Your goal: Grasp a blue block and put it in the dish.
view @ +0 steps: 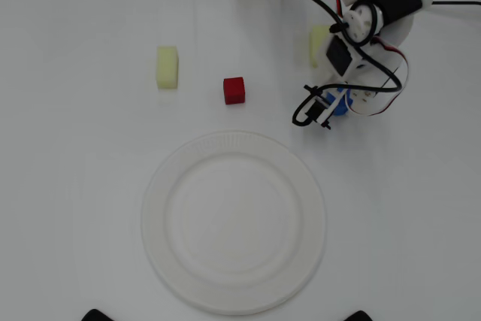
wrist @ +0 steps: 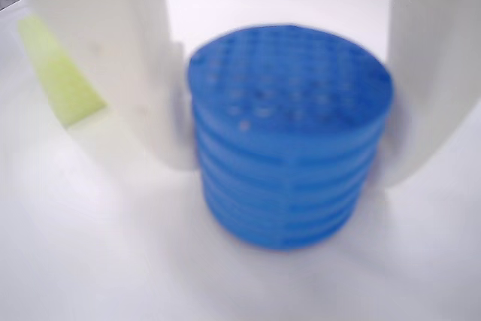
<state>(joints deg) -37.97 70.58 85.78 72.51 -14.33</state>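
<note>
- Blue block (wrist: 289,137): short ribbed cylinder with a gridded round top, upright on the white table (view: 75,208). In the overhead view the blue block (view: 342,103) shows only as a small patch under the arm, right of centre, above and to the right of the dish.
- Gripper (wrist: 289,148): in the wrist view its two white fingers (wrist: 124,73) stand either side of the block, tips down at the table. The left finger sits right against the block's side; the right one is against the block's other side. Jaws are around the block and clamped on it. In the overhead view the gripper (view: 338,104) is mostly hidden under the wrist and cables.
- Block is on the table, outside the dish.
- Dish (view: 173,186): big round white plate with a wide rim, lower centre of the overhead view, nothing on it. Apart from the block and arm.
- Arm (view: 372,5): white body with black motor parts and looping black cables, comes in from the top right of the overhead view.
- Red cube (view: 234,90): on the table left of the gripper, above the dish, apart from both.
- Pale yellow block (view: 167,67): further left, well apart from the cube.
- Second pale yellow block (view: 319,44): partly under the arm, just above the gripper; it shows as a yellow-green piece (wrist: 60,77) behind the left finger in the wrist view.
</note>
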